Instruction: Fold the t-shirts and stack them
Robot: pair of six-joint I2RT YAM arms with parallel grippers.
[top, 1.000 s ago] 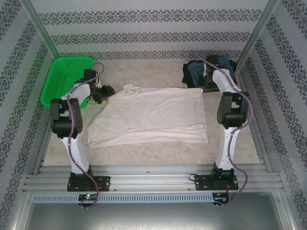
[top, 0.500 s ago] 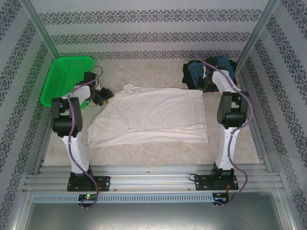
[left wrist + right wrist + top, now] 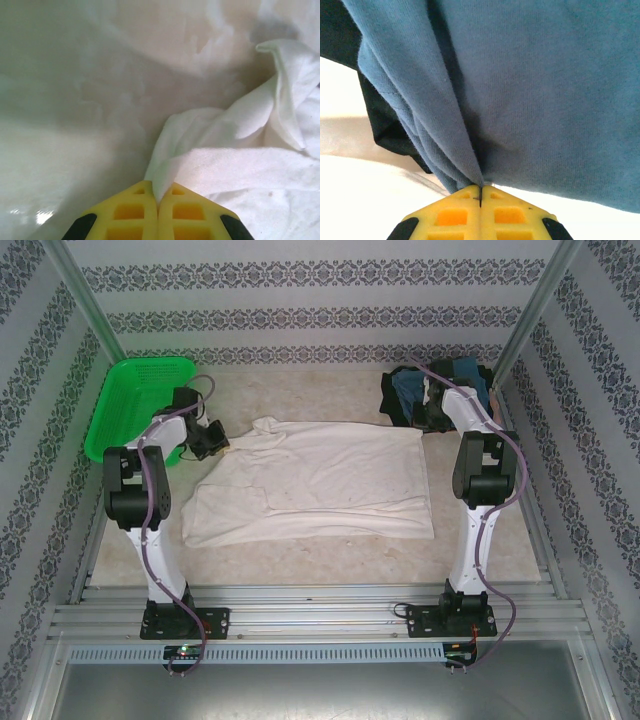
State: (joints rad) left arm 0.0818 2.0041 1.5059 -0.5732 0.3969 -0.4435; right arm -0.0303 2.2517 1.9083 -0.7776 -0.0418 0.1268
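Your left gripper (image 3: 158,202) has its yellow fingers pressed together on a fold of the white t-shirt (image 3: 320,480), pinching it at that shirt's far-left corner, near the collar. The cloth bunches into soft ridges just beyond the fingertips. The shirt itself lies spread fairly flat on the table (image 3: 300,555), between your two arms. Your right gripper (image 3: 480,196) is likewise closed, clamped on a gathered pleat of the teal-blue t-shirt (image 3: 545,100), whose folds fan out from the pinch. A black t-shirt (image 3: 380,125) shows behind it. That dark heap sits just past the white shirt's far-right corner, and the green basket (image 3: 135,400) lies off its far-left corner.
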